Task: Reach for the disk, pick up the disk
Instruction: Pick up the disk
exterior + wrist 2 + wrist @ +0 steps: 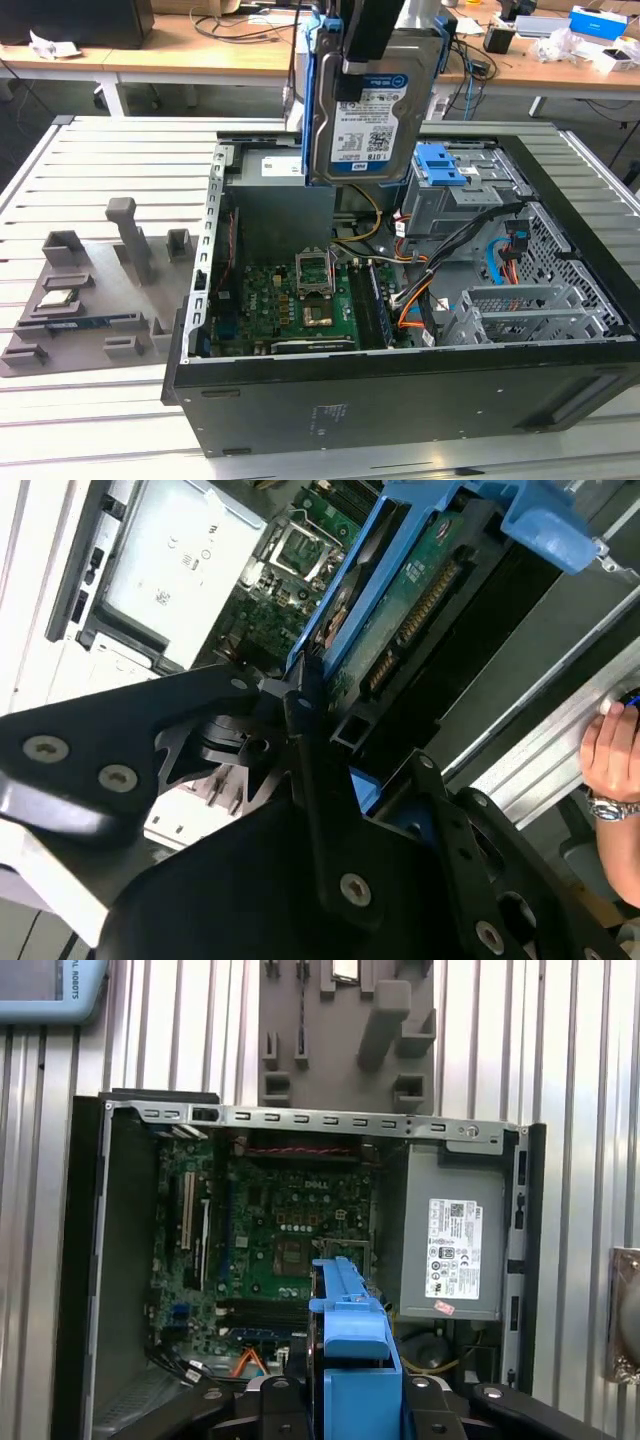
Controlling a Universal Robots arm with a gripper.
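Observation:
The disk (368,110), silver-grey with a white-and-blue label and blue rails, hangs upright in the air above the open computer case (400,400). My gripper (362,45) is shut on its upper part, with black fingers on both faces. In the second wrist view the disk (400,610) shows its green circuit board and blue frame, clamped in the gripper (318,695). In the first wrist view the disk (350,1330) appears edge-on as a blue rail rising from between the fingers (275,1400).
Below lie the motherboard (290,1230), the grey power-supply box (450,1245), a blue-latched drive cage (440,165) and cables. A grey fixture tray (90,290) sits at the exterior view's left. A hand with a wristwatch (610,760) rests beside the case. Desks stand behind.

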